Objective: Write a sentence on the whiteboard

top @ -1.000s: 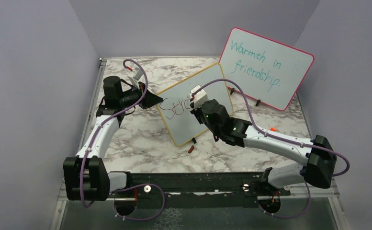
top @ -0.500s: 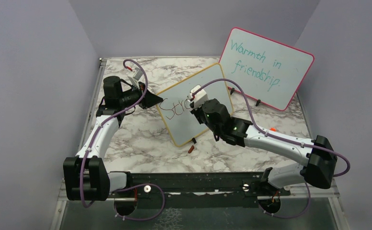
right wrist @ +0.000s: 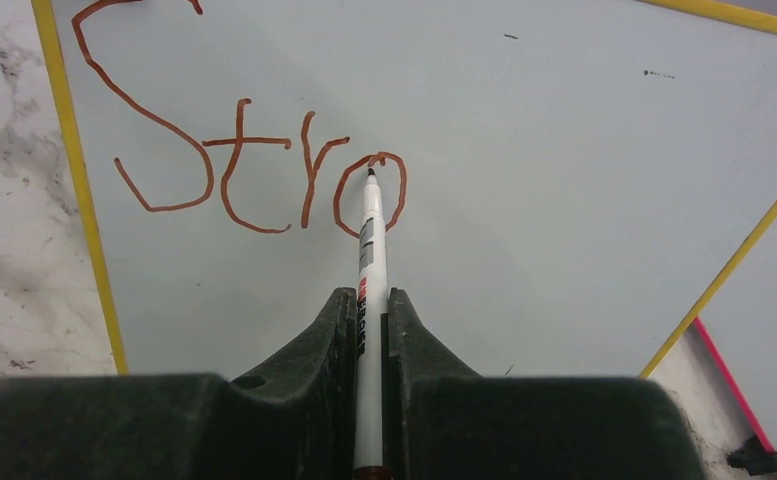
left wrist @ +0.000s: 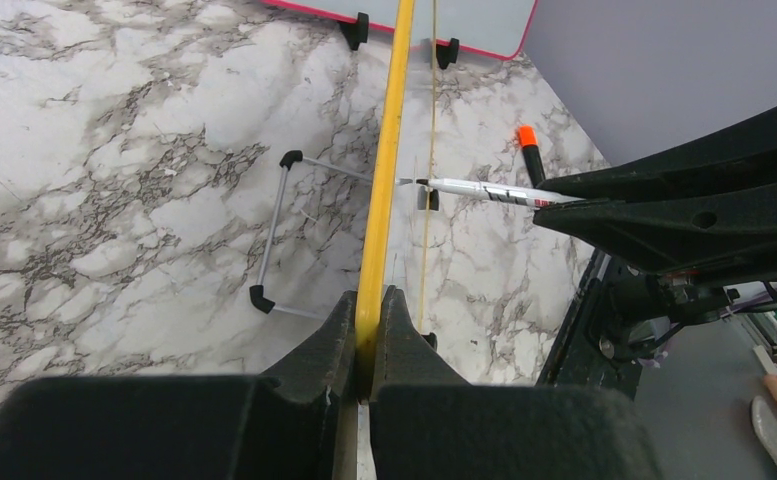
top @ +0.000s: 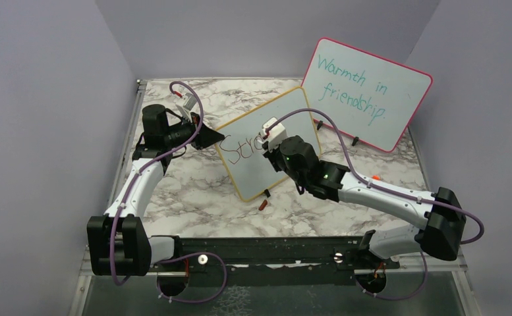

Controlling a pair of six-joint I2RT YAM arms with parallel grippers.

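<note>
The yellow-framed whiteboard (top: 276, 122) stands tilted mid-table; its face fills the right wrist view (right wrist: 524, 130). The sentence (right wrist: 254, 170) reads "Stro" in red-brown marker. My right gripper (right wrist: 369, 305) is shut on a white marker (right wrist: 367, 255), whose tip touches the top of the "o". In the top view the right gripper (top: 266, 146) sits against the board's face. My left gripper (left wrist: 369, 310) is shut on the whiteboard's yellow left edge (left wrist: 384, 170); in the top view it (top: 212, 138) holds that edge. The marker (left wrist: 484, 190) also shows in the left wrist view.
A pink-framed board (top: 365, 92) with teal words stands at the back right. A small red-brown marker cap (top: 262, 205) lies in front of the whiteboard. An orange-capped pen (left wrist: 530, 152) lies on the marble near the right arm. The board's wire stand (left wrist: 279, 225) rests behind it.
My right gripper has moved slightly along the board with the marker, closing the loop of the "o". The left arm has not moved.
</note>
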